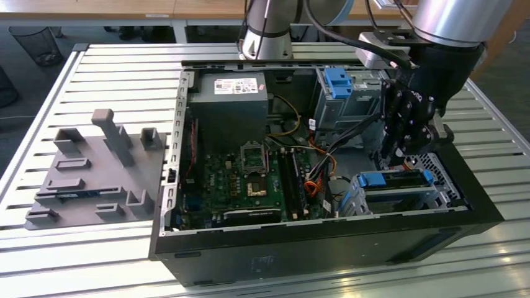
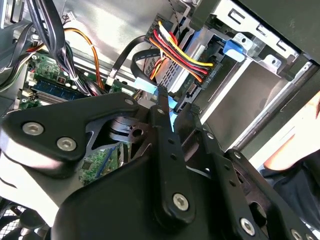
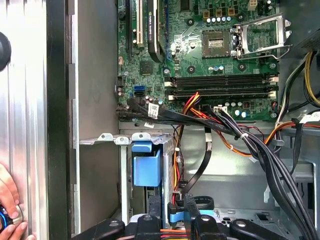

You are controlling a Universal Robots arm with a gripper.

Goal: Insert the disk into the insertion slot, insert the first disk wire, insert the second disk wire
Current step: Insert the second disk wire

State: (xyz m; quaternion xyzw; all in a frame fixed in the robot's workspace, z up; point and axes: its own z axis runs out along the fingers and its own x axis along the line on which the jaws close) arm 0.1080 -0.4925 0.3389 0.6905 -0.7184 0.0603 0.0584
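1. One open case (image 1: 331, 242) on a slatted table (image 1: 108, 68); the arm reaches down into its corner at the exterior view's right.
2. Slot (image 1: 360, 200) holds the disk (image 1: 398, 180), blue carrier showing, seemingly seated.
3. Gripper (image 2: 172, 107) part open at a flat blue wire (image 3: 174, 215) just beside the disk's end in both wrist views.
4. Judgement: wire limp, light, plug stiff and small; hold by the plug body, since pins look fragile.

Disk (image 1: 396, 180) mostly hidden inside insertion slot (image 1: 398, 197); pincer (image 2: 176, 105) grip unclear.
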